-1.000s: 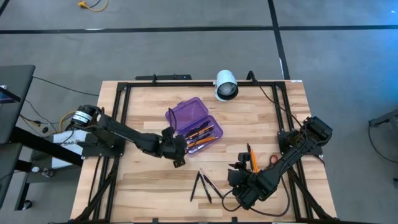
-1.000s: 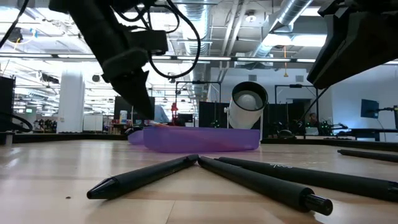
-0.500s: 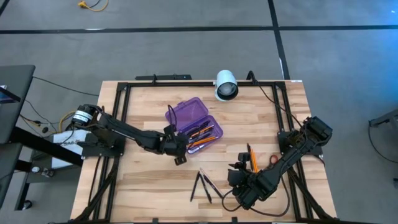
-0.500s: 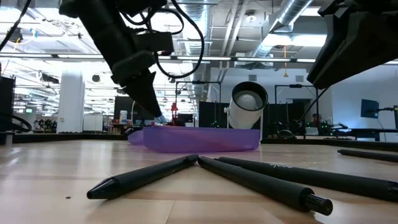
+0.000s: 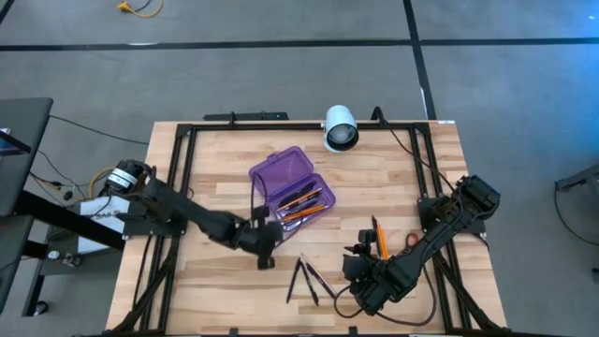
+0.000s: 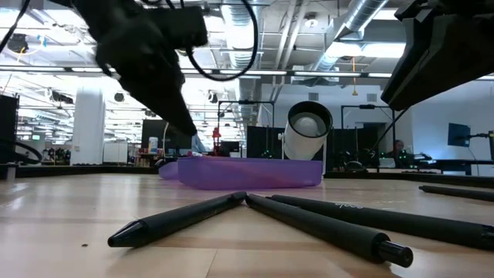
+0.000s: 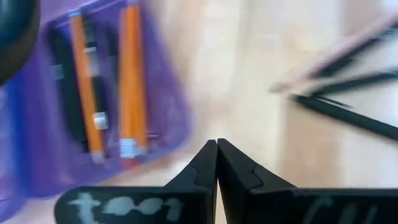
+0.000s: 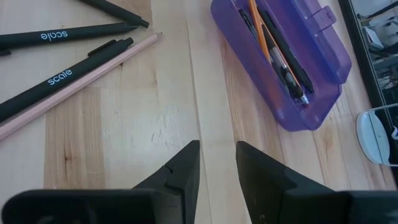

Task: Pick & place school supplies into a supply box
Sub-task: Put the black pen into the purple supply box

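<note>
The purple supply box lies open at mid table, with orange pencils and black pens in its tray. On the wood near the front edge lie black pens and a light pencil. An orange pencil and red-handled scissors lie farther right. My left gripper is shut and holds nothing. It hangs above the table between the box and the loose pens. My right gripper stands open above bare wood, right of the pens.
A white cylindrical lamp stands at the far edge behind the box. A black frame runs along the table's sides. Bare wood shows to the left of the box and along the front left.
My left gripper has drawn away from the box's near side toward the table's near edge, closer to the loose pens. It has turned a little on the way and stayed shut. The right arm has kept still.
</note>
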Robot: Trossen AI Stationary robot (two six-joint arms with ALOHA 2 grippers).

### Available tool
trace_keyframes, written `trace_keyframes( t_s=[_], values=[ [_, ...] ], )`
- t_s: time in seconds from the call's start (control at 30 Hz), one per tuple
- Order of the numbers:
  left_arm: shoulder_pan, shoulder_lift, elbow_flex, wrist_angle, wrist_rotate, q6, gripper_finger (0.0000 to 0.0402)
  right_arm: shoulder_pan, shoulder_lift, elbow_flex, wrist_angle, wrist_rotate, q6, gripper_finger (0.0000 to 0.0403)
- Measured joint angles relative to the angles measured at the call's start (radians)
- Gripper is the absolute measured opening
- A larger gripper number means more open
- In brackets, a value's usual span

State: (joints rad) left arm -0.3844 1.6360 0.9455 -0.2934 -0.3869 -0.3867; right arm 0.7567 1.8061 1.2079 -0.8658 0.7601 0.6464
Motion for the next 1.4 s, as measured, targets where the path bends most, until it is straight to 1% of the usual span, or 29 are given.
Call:
trace_keyframes(
  t_s=[0.17, 0.23, 0.43, 0.57, 0.67, 0.77, 0.9, 1.03, 1.13, 1.27, 1.33, 1.4],
  values=[
    [-0.106, 0.000, 0.000, 0.002, 0.003, -0.012, 0.0000, 0.000, 0.000, 0.000, -0.007, 0.000, 0.000, 0.0100],
    [-0.152, 0.000, 0.000, 0.002, -0.033, -0.030, 0.0000, -0.006, 0.000, 0.000, -0.020, -0.001, 0.009, 0.0100],
    [-0.274, 0.000, 0.000, 0.017, -0.273, -0.050, 0.0000, -0.048, 0.000, 0.000, -0.062, -0.009, 0.064, 0.0100],
    [-0.325, 0.000, 0.000, 0.019, -0.419, -0.050, 0.0000, -0.092, 0.000, 0.000, -0.067, -0.063, 0.098, 0.0100],
    [-0.346, 0.000, 0.000, 0.018, -0.481, -0.050, 0.0000, -0.123, 0.000, 0.000, -0.079, -0.124, 0.155, 0.0100],
    [-0.358, 0.000, 0.000, 0.015, -0.486, -0.050, 0.0000, -0.146, 0.000, 0.000, -0.116, -0.178, 0.266, 0.0100],
    [-0.372, 0.000, 0.000, 0.015, -0.485, -0.052, 0.0000, -0.158, 0.000, 0.000, -0.212, -0.229, 0.451, 0.0100],
    [-0.388, 0.000, 0.000, 0.015, -0.486, -0.053, 0.0000, -0.157, 0.000, 0.000, -0.320, -0.244, 0.610, 0.0100],
    [-0.397, 0.000, 0.000, 0.015, -0.487, -0.054, 0.0000, -0.151, 0.000, -0.003, -0.383, -0.266, 0.699, 0.0100],
    [-0.410, 0.000, 0.000, 0.013, -0.490, -0.062, 0.0000, -0.154, 0.000, -0.076, -0.346, -0.321, 0.750, 0.0104],
    [-0.417, 0.001, 0.000, 0.013, -0.490, -0.062, 0.0000, -0.157, 0.000, -0.129, -0.300, -0.351, 0.753, 0.0111],
    [-0.425, 0.001, 0.000, 0.012, -0.490, -0.062, 0.0000, -0.157, 0.000, -0.175, -0.239, -0.355, 0.762, 0.0120]
  ],
)
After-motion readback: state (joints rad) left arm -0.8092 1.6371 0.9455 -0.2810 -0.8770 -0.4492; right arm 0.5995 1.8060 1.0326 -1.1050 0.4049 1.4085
